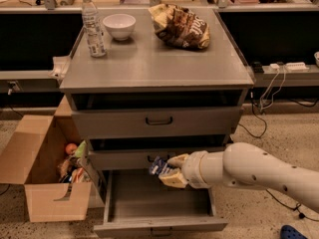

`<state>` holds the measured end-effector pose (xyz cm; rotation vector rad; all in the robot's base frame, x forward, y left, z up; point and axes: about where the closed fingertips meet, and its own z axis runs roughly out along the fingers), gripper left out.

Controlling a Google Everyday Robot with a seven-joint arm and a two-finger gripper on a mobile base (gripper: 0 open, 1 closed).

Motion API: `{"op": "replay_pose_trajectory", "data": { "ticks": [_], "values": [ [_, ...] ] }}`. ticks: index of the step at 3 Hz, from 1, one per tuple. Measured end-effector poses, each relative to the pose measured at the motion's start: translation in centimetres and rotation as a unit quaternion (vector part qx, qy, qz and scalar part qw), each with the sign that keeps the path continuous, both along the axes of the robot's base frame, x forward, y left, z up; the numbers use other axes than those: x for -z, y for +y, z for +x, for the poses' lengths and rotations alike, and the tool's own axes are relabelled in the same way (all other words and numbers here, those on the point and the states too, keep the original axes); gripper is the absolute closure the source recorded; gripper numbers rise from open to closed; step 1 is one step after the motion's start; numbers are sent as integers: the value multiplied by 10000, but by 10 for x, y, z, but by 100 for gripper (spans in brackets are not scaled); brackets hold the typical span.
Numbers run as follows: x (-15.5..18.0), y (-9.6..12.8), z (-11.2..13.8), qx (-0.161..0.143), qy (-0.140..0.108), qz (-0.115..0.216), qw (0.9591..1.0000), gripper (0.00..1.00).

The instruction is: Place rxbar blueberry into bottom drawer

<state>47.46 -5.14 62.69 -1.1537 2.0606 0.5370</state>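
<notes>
My gripper [168,171] reaches in from the right on a white arm and is shut on the rxbar blueberry [158,167], a small navy-blue bar with pale lettering. It holds the bar over the back part of the open bottom drawer [157,205], just in front of the middle drawer's face. The bottom drawer is pulled out, a grey metal tray with nothing seen inside. The bar is partly hidden by the cream fingers [174,179].
The grey cabinet top [154,59] carries a water bottle [92,24], a white bowl [119,26] and a brown chip bag [180,26]. An open cardboard box [47,173] with items stands on the floor to the left. Cables lie at the right.
</notes>
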Motion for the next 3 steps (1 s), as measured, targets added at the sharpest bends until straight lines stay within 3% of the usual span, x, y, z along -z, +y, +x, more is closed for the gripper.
{"op": "replay_pose_trajectory", "data": {
  "ticks": [1,2,3],
  "values": [
    [6,0,0,65,67,75,9999,100],
    [41,-4,7,297,143,262,9991,100],
    [130,-3,18,505,497,333,9969,100]
  ]
}}
